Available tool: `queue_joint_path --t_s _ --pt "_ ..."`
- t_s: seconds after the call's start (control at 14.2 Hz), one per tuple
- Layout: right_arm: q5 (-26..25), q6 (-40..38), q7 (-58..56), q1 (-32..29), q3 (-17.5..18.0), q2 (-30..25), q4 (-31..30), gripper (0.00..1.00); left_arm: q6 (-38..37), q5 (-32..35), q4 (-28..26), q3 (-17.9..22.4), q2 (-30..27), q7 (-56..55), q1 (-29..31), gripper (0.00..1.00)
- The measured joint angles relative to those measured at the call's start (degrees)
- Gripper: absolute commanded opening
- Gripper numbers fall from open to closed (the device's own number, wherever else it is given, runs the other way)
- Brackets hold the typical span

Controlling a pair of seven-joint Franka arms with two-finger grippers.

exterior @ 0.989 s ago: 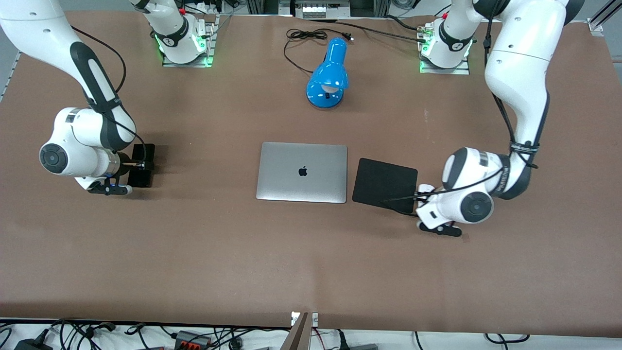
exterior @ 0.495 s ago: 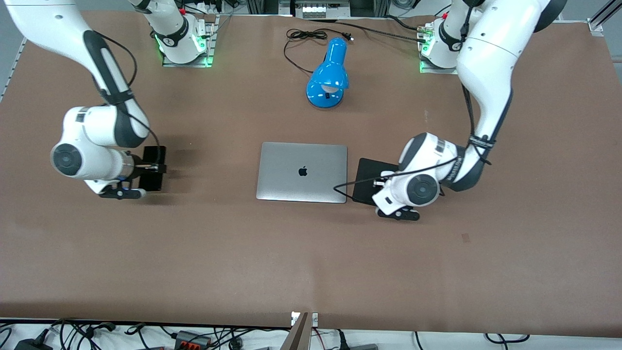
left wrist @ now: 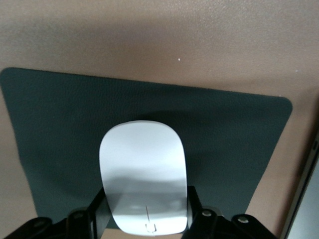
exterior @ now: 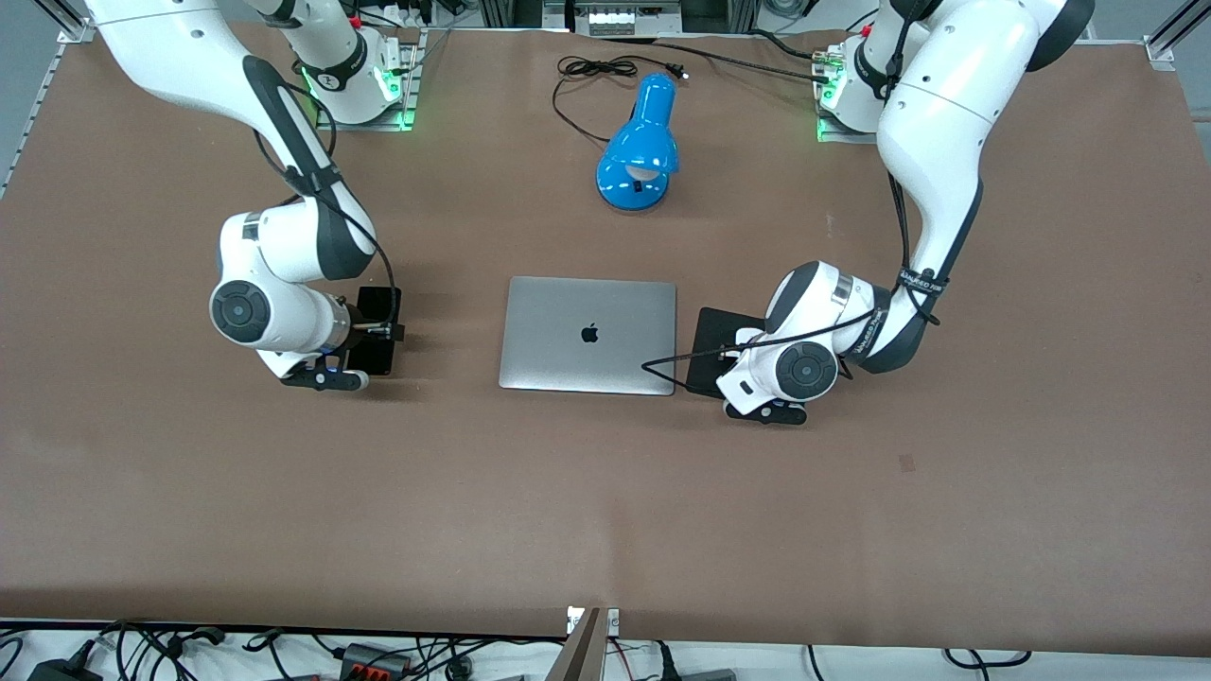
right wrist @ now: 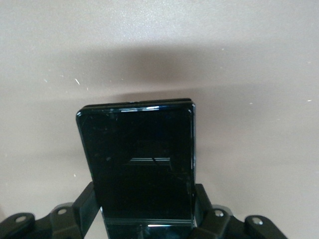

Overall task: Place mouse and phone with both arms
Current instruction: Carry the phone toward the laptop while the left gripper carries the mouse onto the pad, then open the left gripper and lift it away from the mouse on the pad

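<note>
We have swung both loads inward: left gripper (left wrist: 144, 224) clamps the mouse (left wrist: 143, 177) over the pad (left wrist: 239, 144), right gripper (right wrist: 144, 219) clamps the phone (right wrist: 139, 159) near the laptop (exterior: 588, 334), ready to set down.

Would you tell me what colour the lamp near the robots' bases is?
The lamp is bright blue, clearest in the front view.

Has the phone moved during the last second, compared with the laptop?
Yes. The phone, held in the right end effector, has travelled toward the closed laptop, which stayed put; the stretch of bare table between them is now clearly shorter.
</note>
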Motion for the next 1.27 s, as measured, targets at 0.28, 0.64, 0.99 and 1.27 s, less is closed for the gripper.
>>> queue_joint_path --t_s 0.28,0.64,0.99,1.27 --pt "0.08 4.22 7.81 4.51 0.04 2.21 0.22 0.23 0.25 0.00 0.73 0.02 -0.12 -0.05 0.27 1.00" --pt "0.08 5.28 13.77 8.58 0.04 4.66 2.00 0.23 -11.73 0.08 5.92 0.89 -8.27 -0.52 4.22 1.00" --pt "0.08 5.29 13.77 9.85 0.03 6.03 3.21 0.23 -23.34 0.07 6.88 0.87 -17.94 -0.75 7.94 1.00" --pt "0.08 5.29 13.77 11.38 0.04 6.52 3.98 0.23 -31.81 0.08 7.25 1.01 -28.28 -1.44 10.51 1.00"
